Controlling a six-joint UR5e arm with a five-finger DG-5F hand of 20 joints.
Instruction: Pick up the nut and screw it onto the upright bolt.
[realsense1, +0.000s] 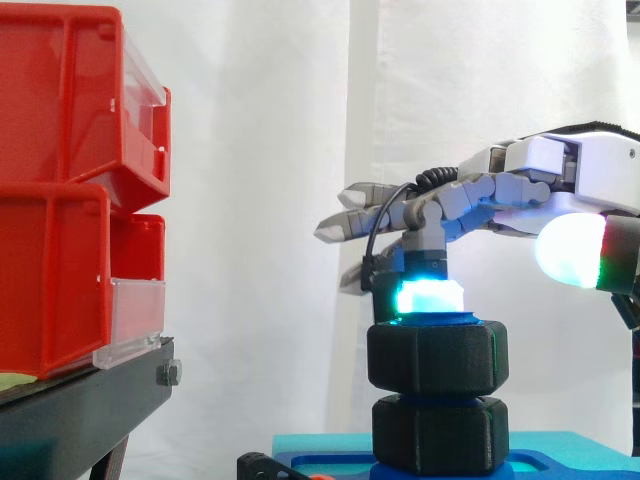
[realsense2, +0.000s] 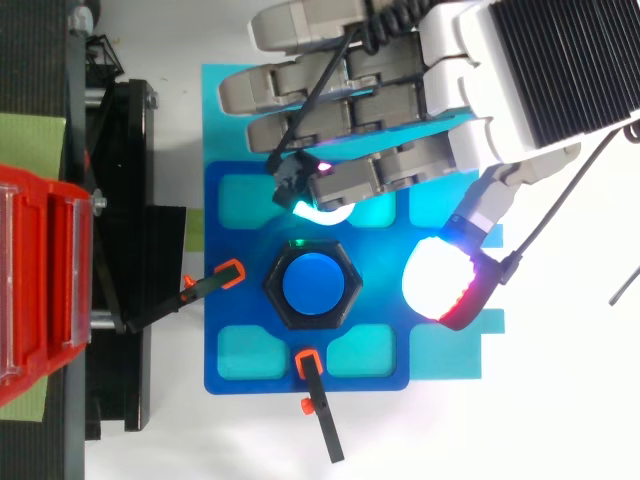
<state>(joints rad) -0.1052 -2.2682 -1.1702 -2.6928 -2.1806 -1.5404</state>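
Note:
A black hex nut (realsense1: 437, 355) sits near the top of the upright blue bolt (realsense2: 312, 284), above a second black hex piece (realsense1: 440, 432) lower on the same bolt. From above, the nut (realsense2: 351, 286) rings the bolt's round blue end. My hand (realsense1: 590, 165) reaches in from the right and hovers over the bolt. Its fingers are mostly straight and point left. One finger bends down, and its cyan fingertip (realsense1: 430, 295) rests at the nut's top rear edge. The thumb pad (realsense2: 440, 280), glowing white and red, hangs to the right, apart from the nut.
The bolt stands in a blue fixture plate (realsense2: 230, 340) on a cyan base (realsense2: 450, 350), with two orange-tipped black clamps (realsense2: 225, 275) (realsense2: 315, 390) at its left and front. Stacked red bins (realsense1: 60, 200) on a black stand (realsense1: 80, 400) fill the left side.

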